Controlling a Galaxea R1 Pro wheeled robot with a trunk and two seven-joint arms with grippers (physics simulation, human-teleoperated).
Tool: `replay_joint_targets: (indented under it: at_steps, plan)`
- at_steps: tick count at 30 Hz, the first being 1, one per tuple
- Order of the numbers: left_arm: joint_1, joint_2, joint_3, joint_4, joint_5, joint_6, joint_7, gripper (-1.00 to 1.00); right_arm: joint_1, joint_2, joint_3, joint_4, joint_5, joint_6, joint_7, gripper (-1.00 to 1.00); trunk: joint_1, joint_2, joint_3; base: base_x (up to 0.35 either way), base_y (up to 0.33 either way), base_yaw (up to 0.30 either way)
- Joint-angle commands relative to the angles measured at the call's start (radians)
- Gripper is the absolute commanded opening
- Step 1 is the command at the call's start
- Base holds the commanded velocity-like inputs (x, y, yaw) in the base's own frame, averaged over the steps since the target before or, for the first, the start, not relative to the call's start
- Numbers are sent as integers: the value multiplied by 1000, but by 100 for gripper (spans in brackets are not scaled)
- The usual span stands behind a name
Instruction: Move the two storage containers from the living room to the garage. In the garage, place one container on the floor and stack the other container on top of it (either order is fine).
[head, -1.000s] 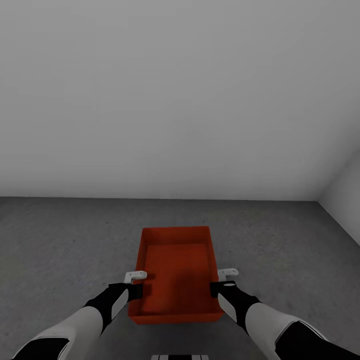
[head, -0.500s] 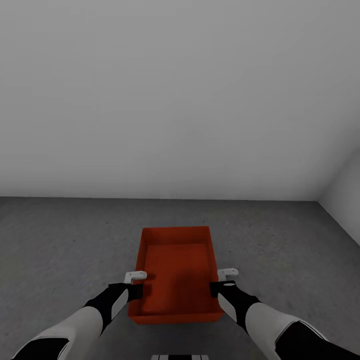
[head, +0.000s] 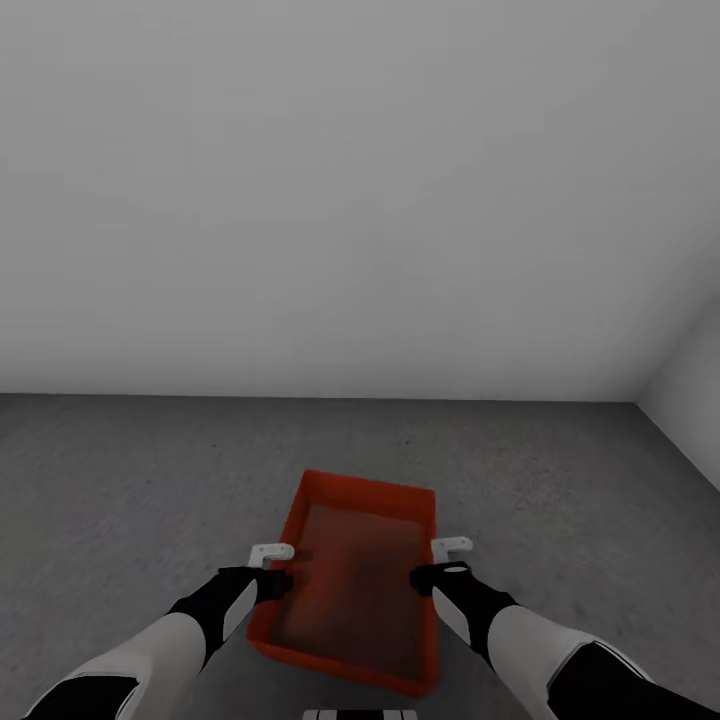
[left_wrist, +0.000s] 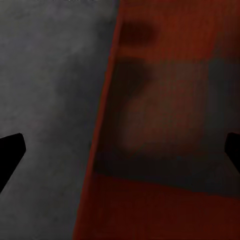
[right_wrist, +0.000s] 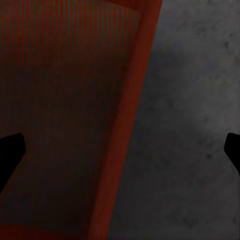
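Head view: one orange-red storage container (head: 352, 585) sits low in the middle of the picture, over the dark grey concrete floor (head: 120, 470). It is skewed, its far end swung toward one o'clock and its near corner toward five o'clock. Whether it rests flat on the concrete or is tipped in the air is hard to tell from here. The left gripper (head: 277, 566) is at the container's nine o'clock side, at the left wall's rim. The right gripper (head: 442, 562) is at its three o'clock side, at the right wall's rim. A plain grey-white wall (head: 350, 200) rises beyond the floor at twelve o'clock, and a second wall (head: 690, 380) meets it at about three o'clock.

Left wrist view: the container's long wall rim (left_wrist: 102, 135) runs between the two dark fingertips (left_wrist: 10, 155), which stand wide apart near opposite edges of the picture. Grey floor lies on one side of the rim and the bin's dim red inside (left_wrist: 165, 115) on the other. The fingers are spread and touch nothing.

Right wrist view: the other long wall rim (right_wrist: 131, 120) passes between two dark fingertips (right_wrist: 10, 152), likewise far apart. The red interior (right_wrist: 65, 100) lies on one side, mottled concrete (right_wrist: 195, 125) on the other. This gripper too is spread, with no contact on the wall.
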Motion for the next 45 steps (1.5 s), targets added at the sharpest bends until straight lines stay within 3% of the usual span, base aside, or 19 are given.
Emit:
replay_joint_targets:
  at_steps: [1, 45]
  plan:
    - [0, 0, 0, -3, 5, 6, 2, 100, 0, 0, 8, -2, -5, 6, -6, 100, 0, 0, -1, 0, 0, 0]
    - [0, 0, -2, -5, 3, 3, -4, 100, 0, -1, 3, -2, -9, 5, -10, 100, 0, 0, -1, 0, 0, 0]
